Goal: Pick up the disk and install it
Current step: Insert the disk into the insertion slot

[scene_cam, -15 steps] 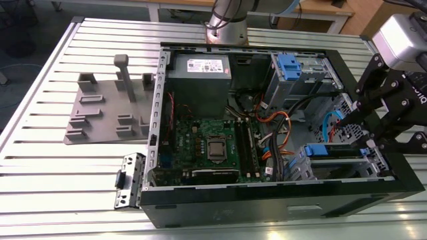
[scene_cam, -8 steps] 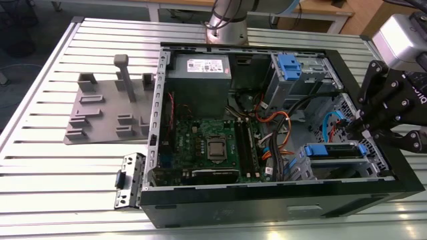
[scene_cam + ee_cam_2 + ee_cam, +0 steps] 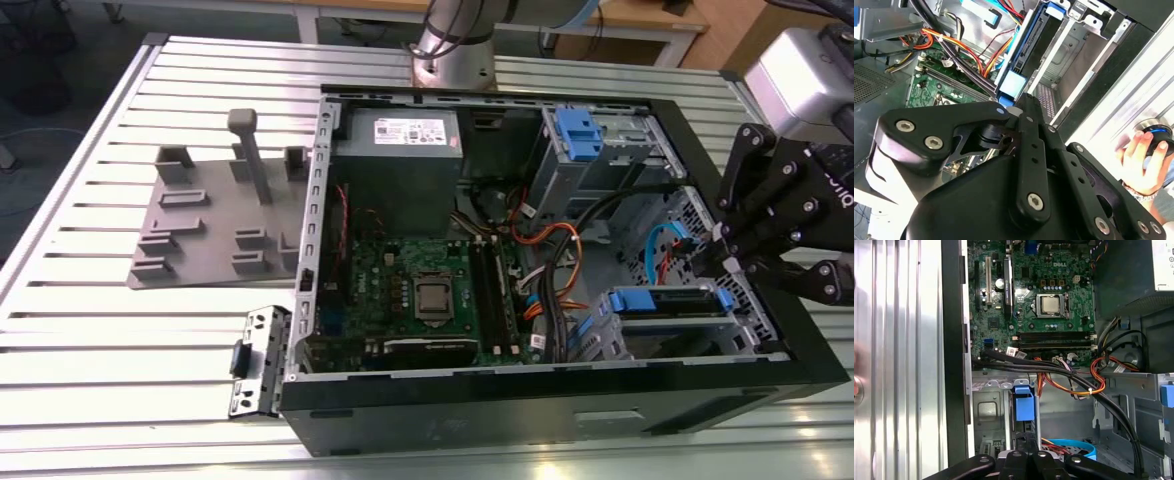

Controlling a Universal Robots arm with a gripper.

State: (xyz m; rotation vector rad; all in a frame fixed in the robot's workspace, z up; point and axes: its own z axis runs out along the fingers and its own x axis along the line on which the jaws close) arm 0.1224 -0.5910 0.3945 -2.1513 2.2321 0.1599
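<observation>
The disk (image 3: pixel 667 300), dark with a blue plastic frame, sits in the drive bay at the near corner of the open computer case (image 3: pixel 534 400), on the exterior view's right. In both wrist views it shows edge-on between the bay's metal walls, as the disk (image 3: pixel 1026 47) and the disk (image 3: pixel 1023 407). My black gripper (image 3: pixel 731 268) hangs right above the disk's outer end. Its fingers (image 3: pixel 1019 459) stand close together, in line with the disk's edge. No gap shows between fingertip and blue frame in the second wrist view.
Black and orange cables (image 3: pixel 561 270) cross the case beside the bay, next to the motherboard (image 3: pixel 427 290). A second blue-tabbed bay (image 3: pixel 587 135) and the power supply (image 3: pixel 400 150) stand at the case's far side. A grey fixture plate (image 3: pixel 220 215) lies outside. A hand (image 3: pixel 1144 150) rests on the table.
</observation>
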